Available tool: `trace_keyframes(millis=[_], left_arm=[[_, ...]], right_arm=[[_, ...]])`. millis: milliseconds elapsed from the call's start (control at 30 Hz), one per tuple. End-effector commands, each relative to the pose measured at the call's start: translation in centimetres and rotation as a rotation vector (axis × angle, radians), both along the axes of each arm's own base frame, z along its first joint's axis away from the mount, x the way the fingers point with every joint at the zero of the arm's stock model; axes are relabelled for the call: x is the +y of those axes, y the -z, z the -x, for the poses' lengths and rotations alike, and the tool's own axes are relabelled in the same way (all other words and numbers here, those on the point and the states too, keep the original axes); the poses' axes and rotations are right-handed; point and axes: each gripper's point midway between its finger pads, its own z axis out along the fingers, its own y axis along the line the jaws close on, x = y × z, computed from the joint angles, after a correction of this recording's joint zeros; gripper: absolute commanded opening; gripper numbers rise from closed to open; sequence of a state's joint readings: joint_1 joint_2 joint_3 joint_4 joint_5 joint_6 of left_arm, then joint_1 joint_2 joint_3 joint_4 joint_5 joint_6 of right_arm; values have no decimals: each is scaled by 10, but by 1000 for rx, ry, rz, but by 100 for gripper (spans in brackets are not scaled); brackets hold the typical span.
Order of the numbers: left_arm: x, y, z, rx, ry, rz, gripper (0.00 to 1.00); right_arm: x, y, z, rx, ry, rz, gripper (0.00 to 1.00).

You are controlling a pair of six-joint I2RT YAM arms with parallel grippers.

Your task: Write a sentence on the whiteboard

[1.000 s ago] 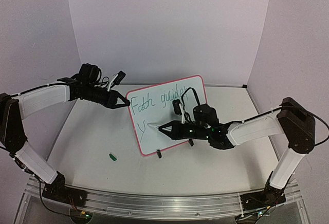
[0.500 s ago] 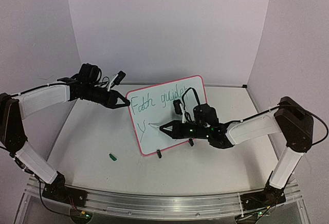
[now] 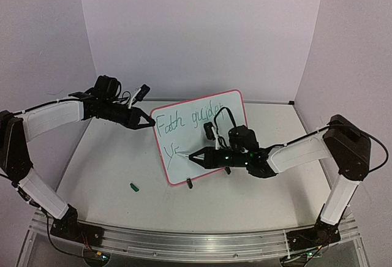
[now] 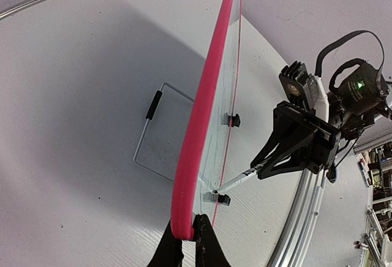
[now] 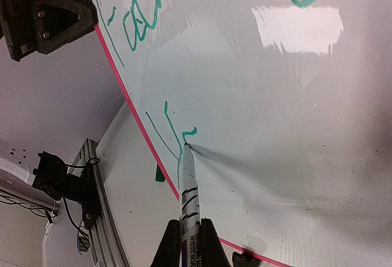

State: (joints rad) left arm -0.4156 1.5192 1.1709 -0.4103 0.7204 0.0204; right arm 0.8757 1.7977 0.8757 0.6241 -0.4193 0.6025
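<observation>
At the whiteboard's (image 3: 177,170) rim on the side facing the L arm, the L gripper (image 3: 149,124) was pinched shut on the pink edge, bracing the board. The whiteboard stood propped on the table (image 3: 110,163) btw the 2 arms, leaning back, its face turned to the R arm. In front of that face, the R gripper (image 3: 195,156) was closed on a marker (image 5: 188,187) w/ the tip touching the board's lower-left part. The sentence (image 3: 184,122) was only partly there: line 1 ran across the top of the board in thin green, and line 2 under it had just a "Y" plus a small hook (image 5: 188,133), where the tip sat. A green cap (image 3: 134,187) lay on the table near the board's lower corner, apart from it.

Step in hand, by the look of it: carrying on w/ line 2, so the task was prob. a bit past halfway.

To do it well:
- Keep tip pressure light and even, since a hard push could tip or slide the board despite the L grip.
- Keep the L grip firm and motionless while strokes run.
- Hold line 2 parallel to line 1, w/ similar letter height.
- Lift cleanly btw words so no stray tails appear.
- Keep the R wrist and its cable off line 1, as wet ink would likely smear.
</observation>
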Motion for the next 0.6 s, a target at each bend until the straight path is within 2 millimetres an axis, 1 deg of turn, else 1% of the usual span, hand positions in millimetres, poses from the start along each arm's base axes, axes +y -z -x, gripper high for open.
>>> trace_keyframes(millis=[0, 167, 333, 467, 567], left_arm=[[2, 59, 27, 109, 55, -170, 0], [1, 59, 27, 107, 56, -171, 0], [1, 59, 27, 106, 55, -171, 0], [1, 58, 27, 106, 55, -171, 0], [1, 58, 27, 105, 55, -170, 0]], right_arm=[[-12, 12, 0, 9, 34, 45, 0], [-16, 3, -5, -18, 61, 53, 0], [-16, -12, -10, -57, 80, 53, 0], [-15, -24, -15, -85, 86, 48, 0], [-12, -29, -17, -98, 81, 48, 0]])
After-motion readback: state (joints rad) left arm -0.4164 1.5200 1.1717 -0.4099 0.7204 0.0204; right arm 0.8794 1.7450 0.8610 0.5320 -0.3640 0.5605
